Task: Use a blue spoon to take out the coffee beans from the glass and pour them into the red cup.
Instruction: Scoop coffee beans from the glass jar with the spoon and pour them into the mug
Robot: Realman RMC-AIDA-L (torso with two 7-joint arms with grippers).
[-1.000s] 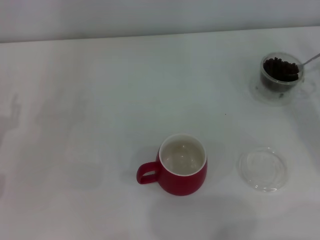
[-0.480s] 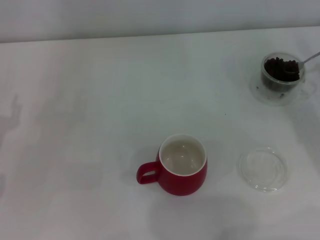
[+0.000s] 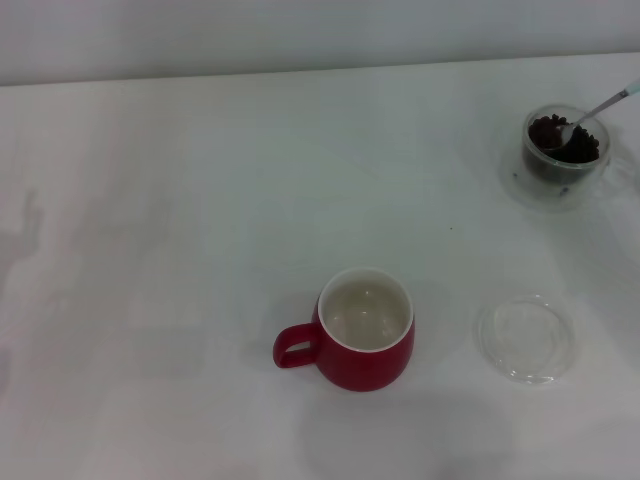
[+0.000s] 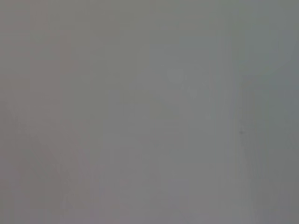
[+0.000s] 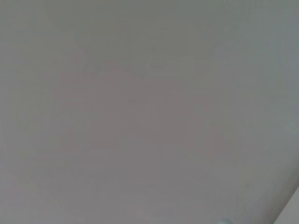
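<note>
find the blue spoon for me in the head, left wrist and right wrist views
Head view: the blue spoon is at the far right, its bowl dipped among the coffee beans in the glass, its stem slanting up out of the picture's right edge.
Left wrist view: not in it; only a plain grey surface.
Right wrist view: not in it; again plain grey.
Shared landmark: none; glass and red cup show only from the head.
</note>
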